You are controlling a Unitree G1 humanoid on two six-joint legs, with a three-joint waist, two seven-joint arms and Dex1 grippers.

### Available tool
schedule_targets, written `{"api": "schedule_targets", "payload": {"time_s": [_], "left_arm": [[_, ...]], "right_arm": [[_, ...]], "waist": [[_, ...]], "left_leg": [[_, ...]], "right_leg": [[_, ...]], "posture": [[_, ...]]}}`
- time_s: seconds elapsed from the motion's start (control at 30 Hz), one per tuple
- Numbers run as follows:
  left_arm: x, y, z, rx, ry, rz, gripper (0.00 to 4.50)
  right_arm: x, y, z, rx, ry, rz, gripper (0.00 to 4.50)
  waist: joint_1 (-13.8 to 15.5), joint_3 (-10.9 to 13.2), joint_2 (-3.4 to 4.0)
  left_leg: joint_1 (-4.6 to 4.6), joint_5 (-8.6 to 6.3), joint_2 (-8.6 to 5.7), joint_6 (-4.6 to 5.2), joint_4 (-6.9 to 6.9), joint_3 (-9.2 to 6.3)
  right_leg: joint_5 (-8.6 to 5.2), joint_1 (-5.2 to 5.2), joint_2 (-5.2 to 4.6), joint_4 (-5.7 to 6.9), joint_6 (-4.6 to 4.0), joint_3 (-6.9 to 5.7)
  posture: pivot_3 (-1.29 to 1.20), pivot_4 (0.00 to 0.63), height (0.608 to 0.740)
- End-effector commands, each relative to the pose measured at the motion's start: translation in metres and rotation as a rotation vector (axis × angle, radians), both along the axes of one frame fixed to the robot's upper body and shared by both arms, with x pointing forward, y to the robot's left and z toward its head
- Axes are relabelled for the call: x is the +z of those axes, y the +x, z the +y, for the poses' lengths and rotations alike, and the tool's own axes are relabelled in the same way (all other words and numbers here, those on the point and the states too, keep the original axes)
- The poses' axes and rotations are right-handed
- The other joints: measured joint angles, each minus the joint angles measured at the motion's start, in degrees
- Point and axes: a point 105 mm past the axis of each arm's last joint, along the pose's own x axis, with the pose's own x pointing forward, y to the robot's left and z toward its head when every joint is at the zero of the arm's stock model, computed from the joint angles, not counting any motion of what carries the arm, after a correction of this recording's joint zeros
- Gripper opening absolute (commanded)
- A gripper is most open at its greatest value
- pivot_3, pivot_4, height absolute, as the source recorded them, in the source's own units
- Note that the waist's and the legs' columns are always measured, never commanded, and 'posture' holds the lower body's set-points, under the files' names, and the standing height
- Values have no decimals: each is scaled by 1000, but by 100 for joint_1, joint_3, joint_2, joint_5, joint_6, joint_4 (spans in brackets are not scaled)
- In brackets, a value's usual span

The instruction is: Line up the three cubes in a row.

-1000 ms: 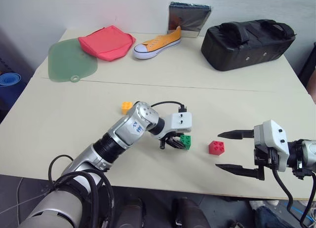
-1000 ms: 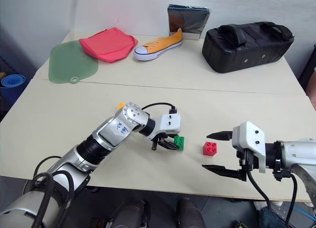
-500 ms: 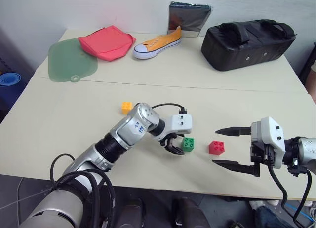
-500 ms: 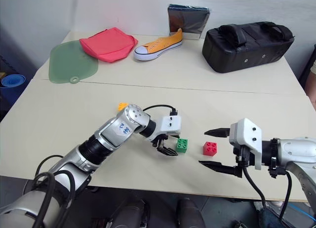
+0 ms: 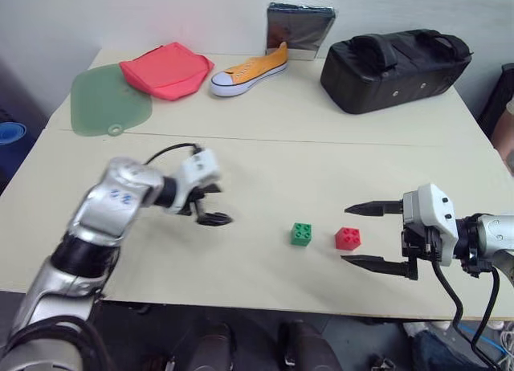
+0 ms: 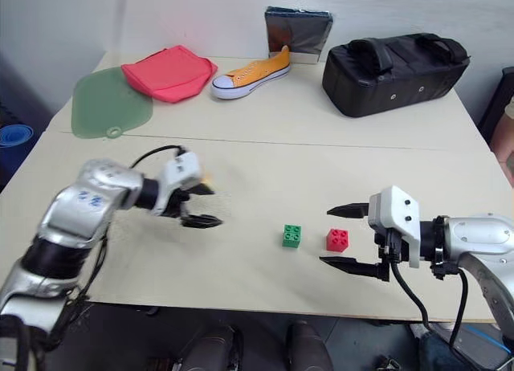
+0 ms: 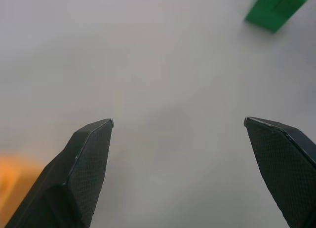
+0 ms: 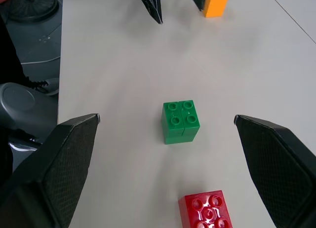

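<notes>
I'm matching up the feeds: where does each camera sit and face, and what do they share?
Left and right eye views: on the head, looking down at the table; both arms show.
Left wrist view: on the left hand, facing the tabletop.
Right wrist view: on the right hand, facing the green cube and red cube.
Shared: all show the green cube.

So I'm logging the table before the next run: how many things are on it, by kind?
Blocks: 3 (green, red, orange)
Shoes: 1 (orange shoe)
Bags: 1 (black bag)
Red pouches: 1
Green mats: 1
Silver packets: 1
Total: 8
</notes>
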Motion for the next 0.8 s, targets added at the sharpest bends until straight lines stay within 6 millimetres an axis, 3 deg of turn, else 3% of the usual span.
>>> {"api": "schedule_targets", "payload": {"time_s": [0.03, 0.1, 0.17, 0.27, 0.57, 0.8], "left_arm": [[6, -22, 28, 119, -17, -28, 4476], [-7, -38, 57, 226, 16, -21, 4476], [-12, -47, 73, 298, 23, -31, 4476], [-9, -49, 77, 366, -32, -52, 4476], [14, -8, 46, 558, -219, -222, 4476], [17, 32, 18, 670, -264, -262, 4476]], "right_arm": [[9, 2, 3, 32, 27, -32, 4500], [13, 5, 6, 49, 46, -34, 4500], [16, 9, 8, 61, 61, -37, 4500], [20, 14, 11, 72, 74, -42, 4500], [26, 19, 19, 93, 96, -55, 4500], [28, 19, 23, 92, 109, -61, 4500]], "waist": [[-14, 0, 0], [-21, 0, 0], [-15, 0, 0], [64, 0, 0], [126, 0, 0], [128, 0, 0]], "left_leg": [[-2, -1, 0, 2, 0, -1], [-1, -4, 0, 6, -5, 0], [0, -6, 0, 5, -6, -1], [0, -7, -5, 10, -6, -11], [-6, -6, -14, 8, -6, -20], [-6, -5, -15, 6, 0, -15]], "right_leg": [[0, 0, -3, -1, 0, 0], [0, 1, -8, -2, 0, 1], [-1, 1, -12, -15, -1, -2], [-2, 5, -26, -18, -4, -16], [4, 10, -29, -12, -6, -31], [7, 10, -24, -8, 1, -30]], "posture": [[0, 150, 740], [0, 150, 740], [0, 150, 740], [0, 150, 740], [0, 150, 740], [0, 150, 740]]}}
